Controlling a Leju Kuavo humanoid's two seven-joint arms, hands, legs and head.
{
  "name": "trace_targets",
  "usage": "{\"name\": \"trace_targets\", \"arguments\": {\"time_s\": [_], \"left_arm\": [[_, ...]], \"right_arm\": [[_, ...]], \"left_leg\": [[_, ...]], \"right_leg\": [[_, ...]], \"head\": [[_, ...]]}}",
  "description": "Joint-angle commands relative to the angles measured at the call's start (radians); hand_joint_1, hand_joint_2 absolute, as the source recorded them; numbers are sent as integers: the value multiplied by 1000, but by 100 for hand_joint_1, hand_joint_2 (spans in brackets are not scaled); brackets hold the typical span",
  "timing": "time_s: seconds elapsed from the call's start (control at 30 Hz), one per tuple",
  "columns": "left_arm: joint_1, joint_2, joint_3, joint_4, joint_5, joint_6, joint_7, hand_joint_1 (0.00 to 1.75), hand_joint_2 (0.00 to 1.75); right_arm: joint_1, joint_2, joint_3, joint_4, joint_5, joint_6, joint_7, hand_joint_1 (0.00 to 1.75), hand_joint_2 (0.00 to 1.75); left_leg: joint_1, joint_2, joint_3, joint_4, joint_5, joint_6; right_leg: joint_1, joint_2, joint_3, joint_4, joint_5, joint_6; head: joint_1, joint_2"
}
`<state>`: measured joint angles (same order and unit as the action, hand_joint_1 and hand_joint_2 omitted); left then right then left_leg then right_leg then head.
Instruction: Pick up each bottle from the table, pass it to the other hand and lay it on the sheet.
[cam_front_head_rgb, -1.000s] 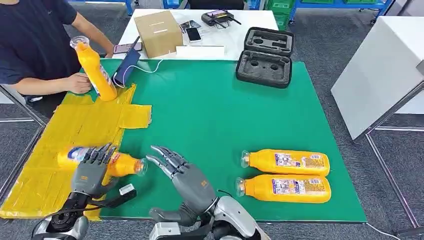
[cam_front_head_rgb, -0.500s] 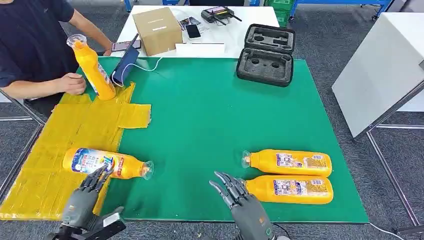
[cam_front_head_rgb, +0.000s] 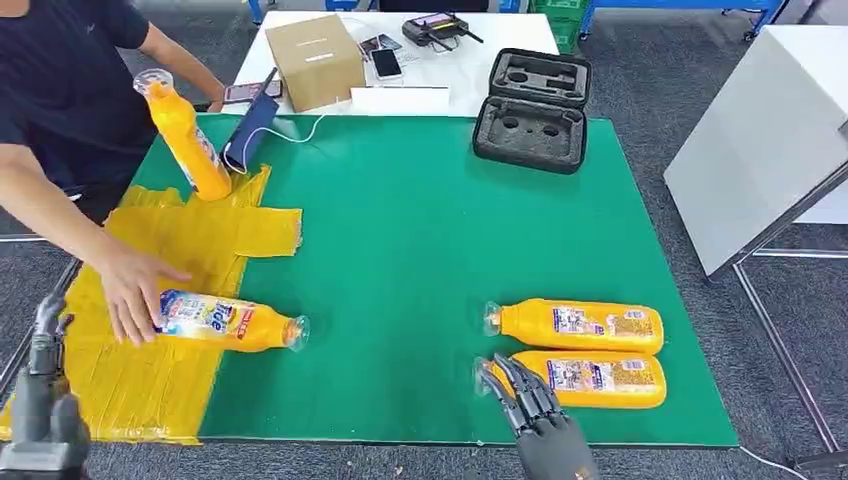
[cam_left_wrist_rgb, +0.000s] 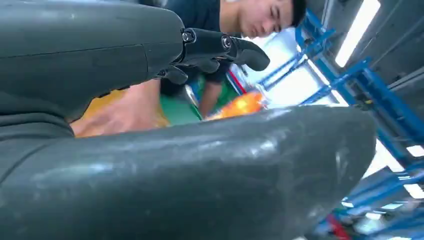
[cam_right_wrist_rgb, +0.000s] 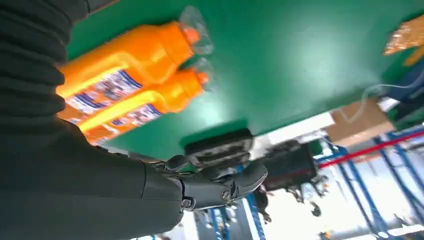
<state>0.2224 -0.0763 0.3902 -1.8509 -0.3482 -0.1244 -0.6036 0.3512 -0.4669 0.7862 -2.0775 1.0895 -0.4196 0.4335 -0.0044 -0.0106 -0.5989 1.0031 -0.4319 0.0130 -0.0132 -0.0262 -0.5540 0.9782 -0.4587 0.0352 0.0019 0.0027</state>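
Having let go of the bottle on the sheet (cam_front_head_rgb: 225, 322), now lying on the yellow sheet (cam_front_head_rgb: 150, 380) with its cap end poking over the sheet's inner edge onto the green mat (cam_front_head_rgb: 400, 250). Left hand (cam_front_head_rgb: 45, 385) having pulled back off the sheet's near corner, now hanging beyond the table's near left edge, fingers loosely extended and apart, holding nothing. Right hand (cam_front_head_rgb: 535, 415) having swung from the middle of the mat toward the near right corner, now hovering at the cap end of the nearer lying bottle (cam_front_head_rgb: 585, 378), fingers spread, touching nothing as far as can be told. Farther lying bottle (cam_front_head_rgb: 580, 325) resting just beside it, parallel, caps pointing the same way.

A person's hand (cam_front_head_rgb: 135, 285) having come in over the sheet, now resting on the label end of the delivered bottle. Upright bottle (cam_front_head_rgb: 190, 135) standing unheld at the sheet's far corner, leaning slightly.

Reading this as one delivery finished and the next pickup starting; two bottles seemingly left to pass across.

Right palm and wrist cut off by the picture's lower edge; contact with the bottle not certain. Left wrist view mostly blocked by the hand's own grey thumb, with a blurred orange shape, the person's face and arm, and blue racks among the things beyond. Labels too small to read fully.
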Motion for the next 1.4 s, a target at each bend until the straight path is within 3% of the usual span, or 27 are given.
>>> {"name": "trace_targets", "arguments": {"time_s": [0.03, 0.07, 0.2, 0.3, 0.37, 0.63, 0.93, 1.4], "left_arm": [[-62, -44, -22, -44, 105, -123, 59, 0, 0], [-62, -44, -22, -44, 105, -123, 59, 0, 0], [-82, -16, -92, -14, 104, -123, 67, 0, 0], [-100, -1, -110, 10, 120, -119, 74, 0, 0], [-101, 1, -110, 12, 122, -120, 74, 0, 0], [-131, 22, -129, 51, 132, -141, 71, 0, 0], [-148, 33, -147, 68, 139, -147, 68, 0, 0], [-157, 38, -161, 75, 132, -145, 70, 0, 0]], "right_arm": [[86, 60, -292, 116, -123, 82, -124, 0, 175], [86, 60, -292, 116, -123, 82, -124, 0, 175], [134, 150, -492, 172, -142, 207, -200, 0, 175], [153, 191, -609, 192, -140, 255, -263, 0, 175], [155, 200, -625, 192, -140, 264, -278, 0, 175], [138, 353, -960, 225, -99, 435, -431, 0, 175], [110, 388, -998, 258, -45, 496, -482, 0, 175], [59, 349, -805, 341, 21, 463, -438, 0, 175]], "left_leg": [[2, -1, 1, 0, 0, -1], [1, 1, 1, -1, 0, -1], [1, -1, 4, -2, 0, -1], [2, -4, 4, -2, 1, -1], [0, -2, 2, -1, 1, 0], [1, -2, 4, -2, 0, -1], [0, 1, 3, -1, 0, 0], [1, 3, 3, -1, 0, 0]], "right_leg": [[2, 1, 3, -2, 0, -1], [1, 1, 3, -1, 1, 0], [2, -1, 17, -3, 0, 0], [1, -3, 16, -3, 0, 0], [0, -1, 4, -1, 0, 0], [1, -1, 15, -3, 0, 0], [0, 1, 13, -2, 1, 0], [1, 3, 13, -2, 1, 0]], "head": [[0, 0], [-1, 0], [0, 0], [0, 0], [0, 0], [-1, 0], [0, 0], [0, 0]]}}
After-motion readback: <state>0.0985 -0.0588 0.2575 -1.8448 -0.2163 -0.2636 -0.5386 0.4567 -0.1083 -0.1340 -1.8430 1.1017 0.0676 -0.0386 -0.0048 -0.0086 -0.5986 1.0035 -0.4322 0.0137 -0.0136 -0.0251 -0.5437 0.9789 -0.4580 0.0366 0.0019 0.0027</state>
